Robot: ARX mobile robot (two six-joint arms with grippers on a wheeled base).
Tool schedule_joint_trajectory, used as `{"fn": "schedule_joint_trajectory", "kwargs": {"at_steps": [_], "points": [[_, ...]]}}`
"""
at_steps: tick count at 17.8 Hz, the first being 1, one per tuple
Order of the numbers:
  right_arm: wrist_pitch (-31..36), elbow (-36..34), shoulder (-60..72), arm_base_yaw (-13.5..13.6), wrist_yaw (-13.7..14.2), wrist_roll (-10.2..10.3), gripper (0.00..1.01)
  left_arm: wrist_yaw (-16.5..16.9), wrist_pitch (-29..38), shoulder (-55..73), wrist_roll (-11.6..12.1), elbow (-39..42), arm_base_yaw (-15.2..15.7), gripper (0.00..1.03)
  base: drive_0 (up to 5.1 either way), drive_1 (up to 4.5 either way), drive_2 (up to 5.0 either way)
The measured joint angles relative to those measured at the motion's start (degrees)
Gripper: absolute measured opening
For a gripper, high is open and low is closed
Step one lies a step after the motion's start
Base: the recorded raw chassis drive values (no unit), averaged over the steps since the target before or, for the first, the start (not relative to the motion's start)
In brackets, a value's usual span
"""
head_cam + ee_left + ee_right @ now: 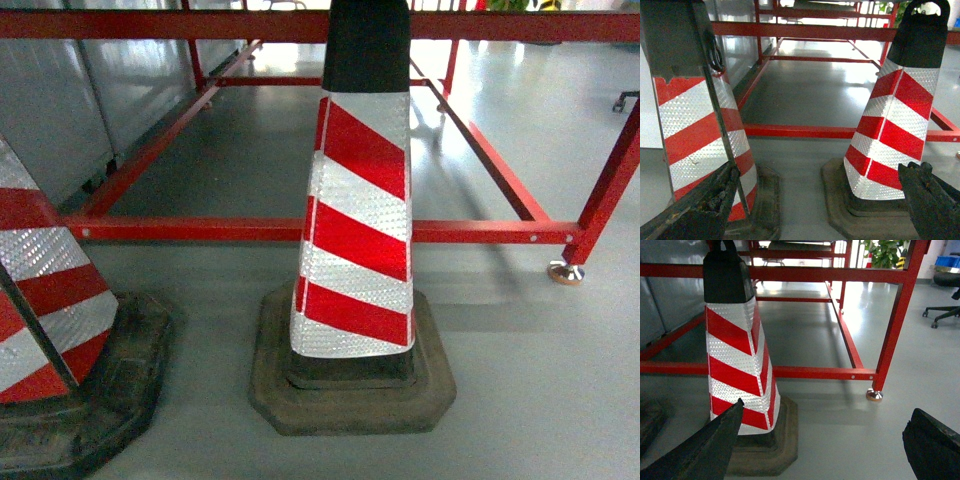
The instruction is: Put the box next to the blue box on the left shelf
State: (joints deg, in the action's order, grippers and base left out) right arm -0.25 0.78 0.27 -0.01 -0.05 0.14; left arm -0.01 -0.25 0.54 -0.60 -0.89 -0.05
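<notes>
Nothing but floor-level stuff in view here. The head camera looks down at a red-and-white striped traffic cone (355, 220) with a black top, sitting on its dark rubber base (352, 385) on the grey floor (540, 380). A second cone (45, 300) sits at the left edge, only partly in frame. Just behind both runs the low rail of a red metal frame (200, 229), with a round foot (565, 271) at its right corner.

The left gripper (815, 200) has its jaws spread wide apart and nothing between them — one dark finger (700, 210) low on the left, the other low on the right, the two cones behind. The right gripper (825, 445) is the same, wide apart and holding nothing, with one cone just past its left finger (705, 450).

Off to the far right there's an office chair (945, 300), and a potted plant (885, 252) in the background.

A blue crate shows at the top right of the right wrist view, but the roller shelf doesn't show in any view.
</notes>
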Motion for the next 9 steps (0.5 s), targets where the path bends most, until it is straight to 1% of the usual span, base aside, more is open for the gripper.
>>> {"fn": "schedule_joint_trajectory", "kwargs": {"at_steps": [9], "points": [[0.0, 0.0, 0.0, 0.0, 0.0, 0.0, 0.98, 0.0, 0.0, 0.0, 0.0, 0.0, 0.0, 0.98, 0.0, 0.00, 0.0]]}}
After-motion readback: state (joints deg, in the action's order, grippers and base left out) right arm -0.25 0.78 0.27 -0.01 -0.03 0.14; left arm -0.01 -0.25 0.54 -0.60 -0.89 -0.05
